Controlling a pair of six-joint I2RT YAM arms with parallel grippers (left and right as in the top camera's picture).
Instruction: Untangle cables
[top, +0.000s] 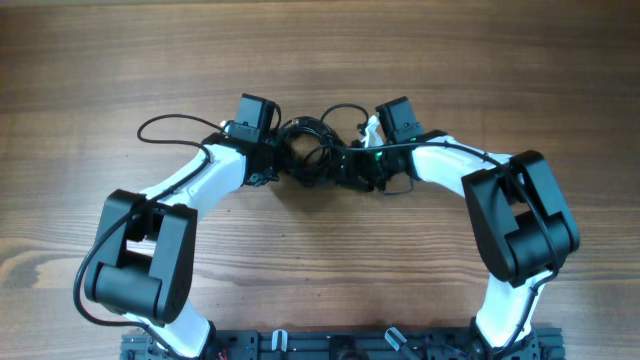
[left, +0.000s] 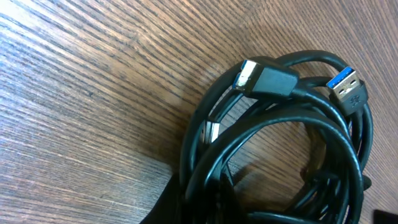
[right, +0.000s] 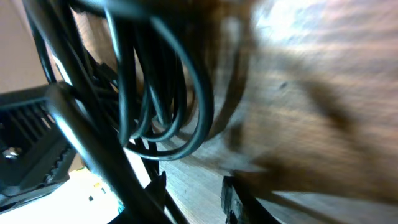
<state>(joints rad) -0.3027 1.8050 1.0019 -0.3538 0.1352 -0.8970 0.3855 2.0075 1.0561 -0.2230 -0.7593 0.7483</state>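
Note:
A tangled bundle of thin black cables (top: 312, 150) lies on the wooden table between my two arms. In the left wrist view the coil (left: 280, 143) fills the right side, with a blue-tongued USB plug (left: 346, 87) and two silver plug tips (left: 247, 76) on top. My left gripper (top: 277, 165) (left: 208, 202) sits at the bundle's left edge, and several strands run down between its dark fingers. My right gripper (top: 356, 165) (right: 196, 190) is at the bundle's right edge. Its fingers are apart with a black cable strand between them, and cable loops (right: 161, 93) hang just beside its left finger.
A thin black wire (top: 160, 124) loops out over the table left of the left arm. Another small loop (top: 345, 110) rises behind the bundle. The arm bases and a black rail (top: 340, 345) stand at the near edge. The wooden table (top: 500, 70) spreads all around.

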